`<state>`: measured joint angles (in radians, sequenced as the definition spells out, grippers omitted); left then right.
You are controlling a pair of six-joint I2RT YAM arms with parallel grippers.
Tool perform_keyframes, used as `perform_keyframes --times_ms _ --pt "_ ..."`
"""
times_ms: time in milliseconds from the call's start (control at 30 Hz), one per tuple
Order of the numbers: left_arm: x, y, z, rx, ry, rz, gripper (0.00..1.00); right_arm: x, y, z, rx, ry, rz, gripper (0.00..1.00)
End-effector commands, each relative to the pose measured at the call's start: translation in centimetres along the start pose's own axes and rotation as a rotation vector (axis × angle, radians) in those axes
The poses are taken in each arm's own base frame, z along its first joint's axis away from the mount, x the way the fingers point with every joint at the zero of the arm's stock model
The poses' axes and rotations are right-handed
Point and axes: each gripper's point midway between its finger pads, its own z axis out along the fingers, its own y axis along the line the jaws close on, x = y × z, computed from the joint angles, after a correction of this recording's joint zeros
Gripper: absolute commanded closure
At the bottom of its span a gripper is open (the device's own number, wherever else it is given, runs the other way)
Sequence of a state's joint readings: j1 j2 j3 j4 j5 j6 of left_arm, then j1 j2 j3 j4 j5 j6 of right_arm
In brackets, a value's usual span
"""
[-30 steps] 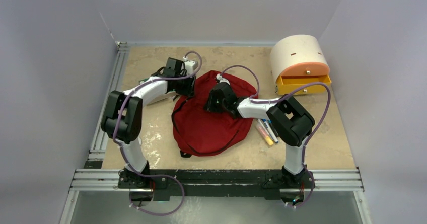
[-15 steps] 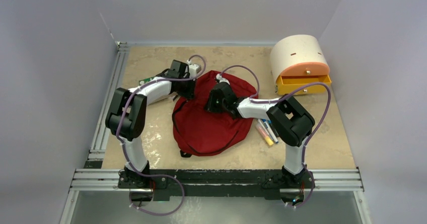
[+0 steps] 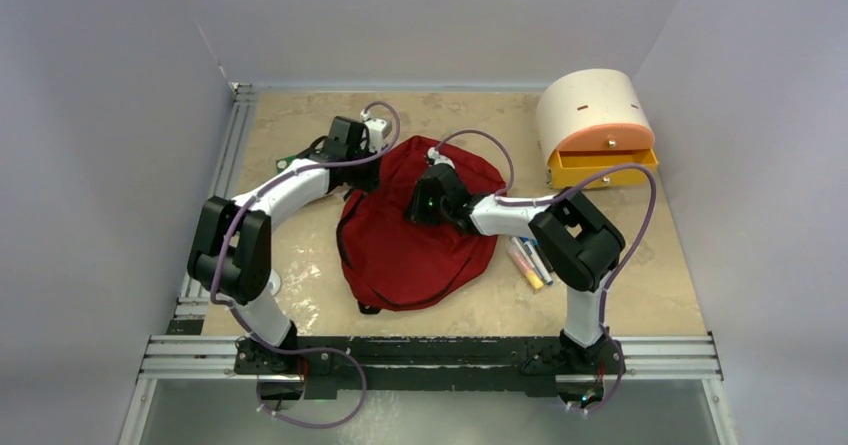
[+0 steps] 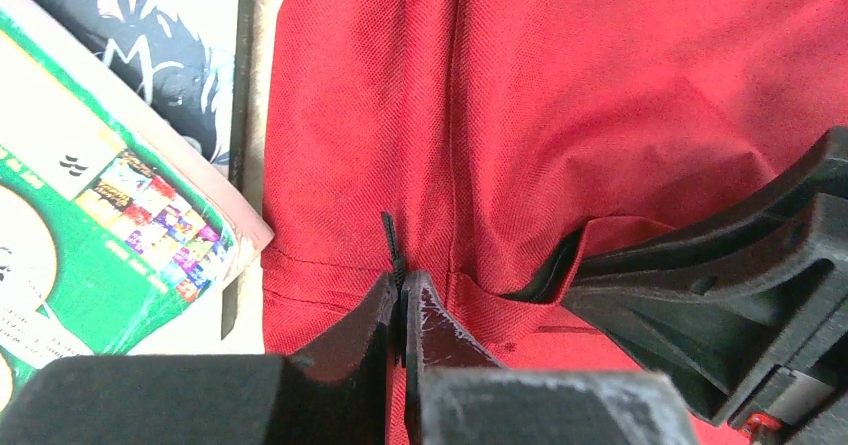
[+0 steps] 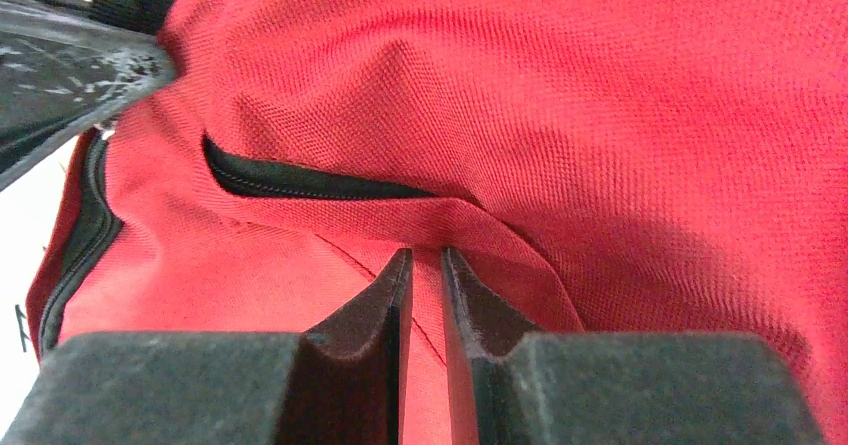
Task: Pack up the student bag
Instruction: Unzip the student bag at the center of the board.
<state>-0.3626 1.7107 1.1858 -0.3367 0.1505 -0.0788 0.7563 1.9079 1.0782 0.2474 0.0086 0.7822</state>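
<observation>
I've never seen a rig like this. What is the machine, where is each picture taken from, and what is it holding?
It is two robot arms bolted to a table, each ending in a two-finger gripper. The wide picture looks down from above and behind; the two close-ups come from small cameras on the wrists. On the table lie a red bag, books to its left, pens to its right, and a drawer box in the far right corner. The left gripper is pinched shut on what looks like a thin black zip pull. The right gripper nips a fold of the bag's cloth.
</observation>
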Motion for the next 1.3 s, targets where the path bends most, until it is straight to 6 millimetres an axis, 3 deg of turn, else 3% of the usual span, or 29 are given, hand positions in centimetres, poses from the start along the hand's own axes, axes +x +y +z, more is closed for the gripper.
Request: perform_keyframes --times_ms 0,367,500,767,1000,1167,1267 --pt "-3.5 1.1 -2.6 -0.077 -0.13 -0.044 1.0 0.8 -1.4 -0.6 0.058 0.027 -0.012 0.81" --pt "-1.4 0.2 -2.4 -0.059 -0.07 -0.215 1.0 1.0 -1.4 -0.3 0.055 0.033 -0.007 0.79" --pt "-0.9 0.1 -2.1 -0.054 -0.055 -0.223 0.95 1.0 -1.4 -0.5 0.052 0.032 -0.009 0.78" --pt "-0.8 0.4 -1.9 -0.073 -0.045 -0.228 1.0 0.9 -1.3 -0.7 0.05 0.03 -0.008 0.78" --pt "-0.7 0.6 -2.0 -0.081 -0.041 -0.229 0.85 0.8 -1.3 -0.8 0.052 0.029 -0.009 0.77" --pt "-0.7 0.5 -2.0 -0.079 -0.041 -0.227 1.0 0.9 -1.3 -1.0 0.052 0.029 -0.008 0.77" --pt "-0.7 0.7 -2.1 -0.089 -0.042 -0.231 1.0 0.9 -1.4 -1.1 0.053 0.029 -0.009 0.77"
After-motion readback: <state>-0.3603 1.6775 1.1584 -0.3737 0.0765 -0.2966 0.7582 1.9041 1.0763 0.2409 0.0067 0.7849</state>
